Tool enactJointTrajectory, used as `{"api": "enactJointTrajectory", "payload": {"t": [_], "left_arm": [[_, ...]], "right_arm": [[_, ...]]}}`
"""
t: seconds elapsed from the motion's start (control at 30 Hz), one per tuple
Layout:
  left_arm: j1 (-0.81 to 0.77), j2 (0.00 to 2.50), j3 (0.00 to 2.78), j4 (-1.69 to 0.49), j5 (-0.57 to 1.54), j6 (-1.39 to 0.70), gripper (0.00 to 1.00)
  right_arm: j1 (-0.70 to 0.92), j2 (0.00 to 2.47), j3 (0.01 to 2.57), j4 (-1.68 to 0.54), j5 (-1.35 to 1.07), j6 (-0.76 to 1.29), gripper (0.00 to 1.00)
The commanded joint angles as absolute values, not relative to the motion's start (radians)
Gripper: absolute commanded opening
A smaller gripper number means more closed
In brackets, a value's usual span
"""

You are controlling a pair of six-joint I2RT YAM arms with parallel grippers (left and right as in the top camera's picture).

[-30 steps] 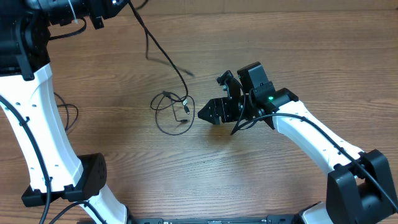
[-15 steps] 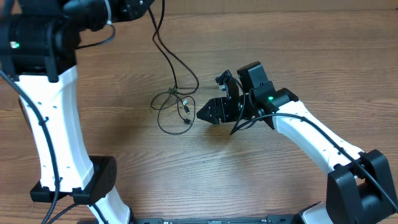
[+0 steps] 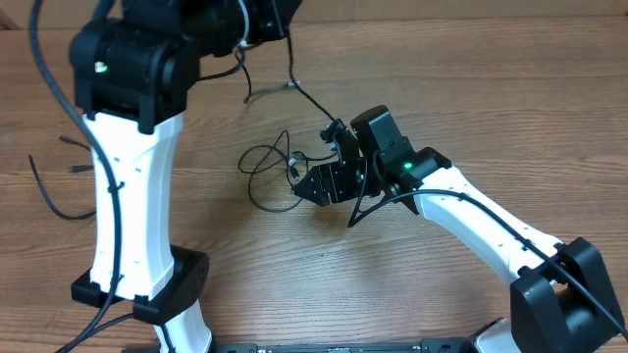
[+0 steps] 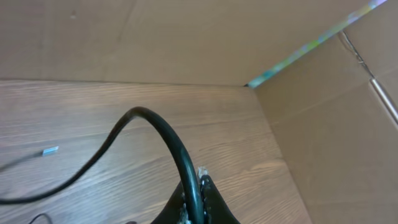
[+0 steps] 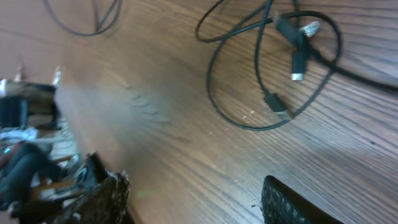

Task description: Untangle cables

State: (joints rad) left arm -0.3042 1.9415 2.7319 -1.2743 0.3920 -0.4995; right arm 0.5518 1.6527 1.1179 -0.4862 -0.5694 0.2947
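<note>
Cables (image 3: 291, 165): the tangle is seen on the table (image 3: 442, 78), just left of the right gripper (image 3: 312, 184). One strand is drawn up past that gripper and pinched by the left gripper (image 4: 198, 193), which is swung farther across than a second ago. The right gripper, jaws spread and empty, is brought nearer the tangle. Separation is judged begun; the held strand is already free of the loops.

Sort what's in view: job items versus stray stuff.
Job: cables, one strand pinched in the left gripper; right gripper, open near them.
Stray: black wire at far left; blue scrap; cardboard wall.
</note>
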Motion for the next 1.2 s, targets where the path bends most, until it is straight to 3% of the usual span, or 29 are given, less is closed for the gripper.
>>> {"api": "enactJointTrajectory", "payload": {"t": [0.0,0.17,0.47,0.67,0.8,1.17], "left_arm": [[-0.315,1.952,2.744,-1.199,0.497,-0.532,0.04],[-0.299,1.952,2.745,-1.095,0.511,-0.505,0.04],[-0.227,1.952,2.745,-1.047,0.244,-0.308,0.04],[-0.121,1.949,2.745,-1.051,0.198,-0.274,0.04],[-0.024,1.949,2.745,-1.123,0.144,-0.268,0.04],[0.217,1.95,2.745,-1.46,-0.339,-0.281,0.04]], "right_arm": [[0.561,1.652,1.118,-0.463,-0.479,0.326,0.67],[0.562,1.652,1.118,-0.474,-0.479,0.326,0.66],[0.562,1.652,1.118,-0.578,-0.479,0.318,0.66],[0.562,1.652,1.118,-0.655,-0.477,0.305,0.68],[0.562,1.652,1.118,-0.699,-0.448,0.306,0.68],[0.562,1.652,1.118,-0.718,-0.441,0.305,0.68]]}}
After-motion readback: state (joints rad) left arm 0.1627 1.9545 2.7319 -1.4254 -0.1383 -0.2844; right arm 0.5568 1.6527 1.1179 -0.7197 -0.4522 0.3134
